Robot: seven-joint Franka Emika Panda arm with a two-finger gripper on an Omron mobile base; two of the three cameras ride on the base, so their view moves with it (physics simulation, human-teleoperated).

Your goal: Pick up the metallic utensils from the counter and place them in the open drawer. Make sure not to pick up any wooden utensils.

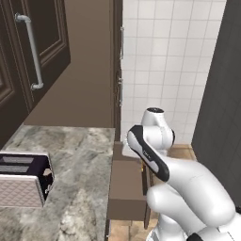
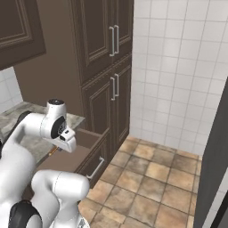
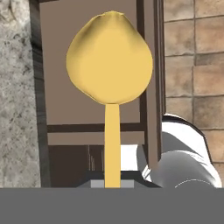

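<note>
1 golden spoon (image 3: 110, 72) was clamped by its handle in the closed gripper (image 3: 112, 183), head hanging directly over the open drawer (image 3: 87, 52) beside the counter (image 3: 17, 96), presumably positioned to drop inside rather than on stone.

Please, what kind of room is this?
Most likely a kitchen: a marbled stone counter with a toaster, dark cabinets, a tiled wall, and a spoon-like golden utensil over an open drawer.
</note>
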